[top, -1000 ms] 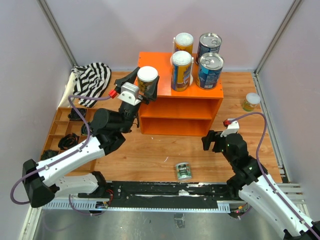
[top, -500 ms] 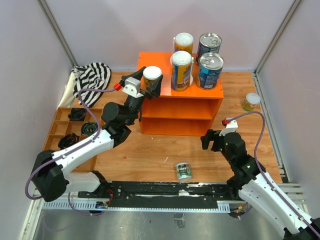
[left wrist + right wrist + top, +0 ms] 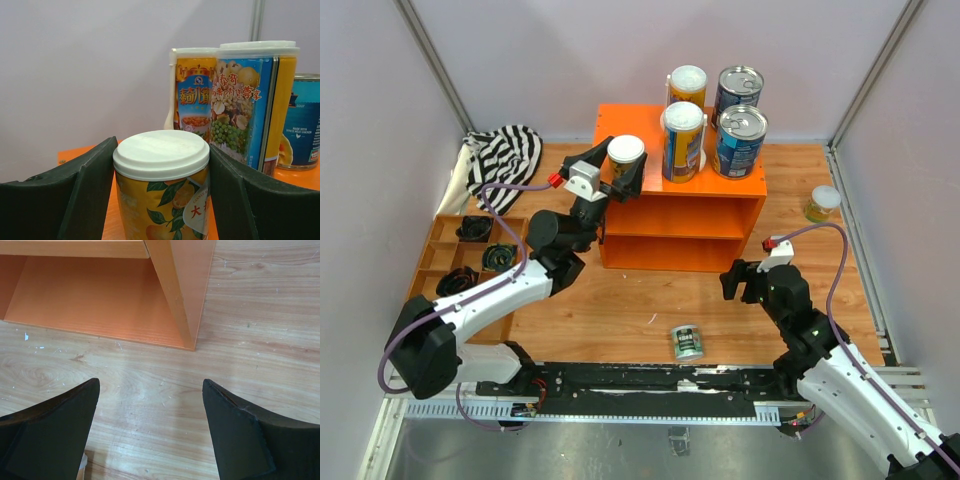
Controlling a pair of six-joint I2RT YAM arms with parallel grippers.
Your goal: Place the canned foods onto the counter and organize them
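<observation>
**Held can is sitting right at the counter's front-left corner**

Your left gripper [image 3: 618, 168] is closing partway on the small yellow can [image 3: 160, 155], squeezing it from both sides just under the white lid. It is holding the can at the 7 o'clock corner of the counter [image 3: 632, 122] top; you cannot tell whether the base is touching the orange.

Letting go here is risking a tip over the front edge at 6 o'clock or the side edge at 9. The tall can [image 3: 683, 142] is standing close at 3 o'clock, so the opening jaws are risking a knock. Bare room is lying at 12 o'clock.

Your right gripper [image 3: 150, 385] is gaping wide and empty over the table [image 3: 620, 310], by the counter's 5 o'clock foot.
</observation>
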